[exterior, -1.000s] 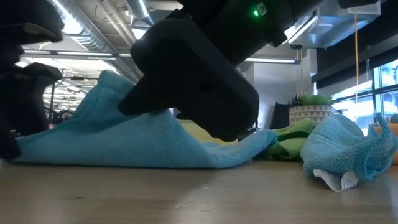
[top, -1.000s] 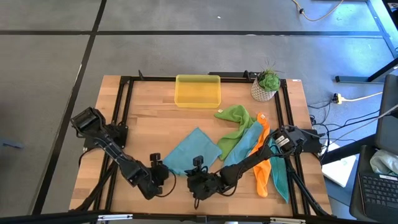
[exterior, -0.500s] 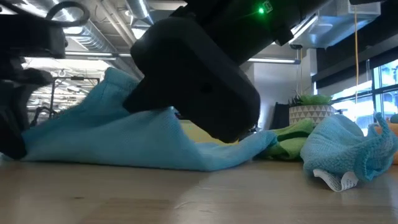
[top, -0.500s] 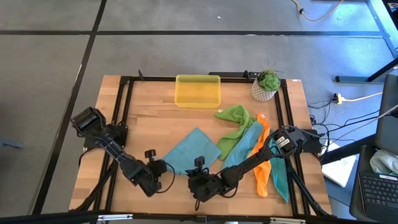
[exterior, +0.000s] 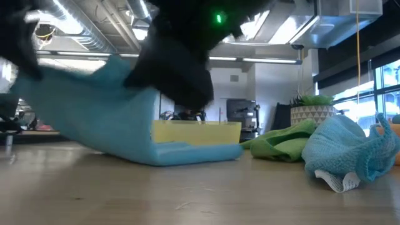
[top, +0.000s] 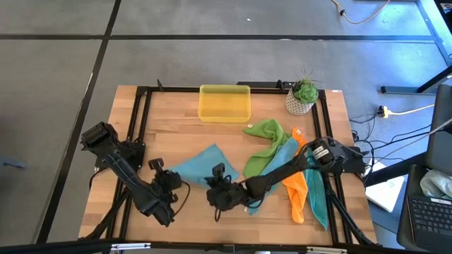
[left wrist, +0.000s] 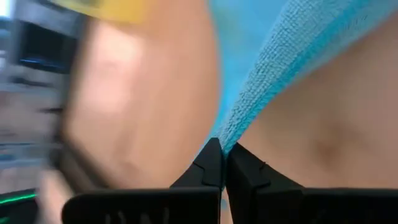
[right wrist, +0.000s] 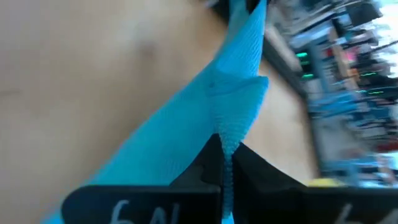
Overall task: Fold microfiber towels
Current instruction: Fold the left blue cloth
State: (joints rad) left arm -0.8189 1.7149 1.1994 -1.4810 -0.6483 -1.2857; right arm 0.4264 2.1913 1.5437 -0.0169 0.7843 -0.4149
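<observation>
The worktop [top: 176, 137] is light wood with a black frame around its edge. A yellow tray [top: 225, 103] sits on it at the far side, near the middle. A small plant in a white pot [top: 302, 97] stands in the far right corner. A green towel [top: 267, 137] lies crumpled on the wood, with an orange towel [top: 297, 194] and two blue ones [top: 316, 201] bunched beside it on the right – all touching. One more blue towel [top: 198, 168] near the front rests only partly on the wood
</observation>
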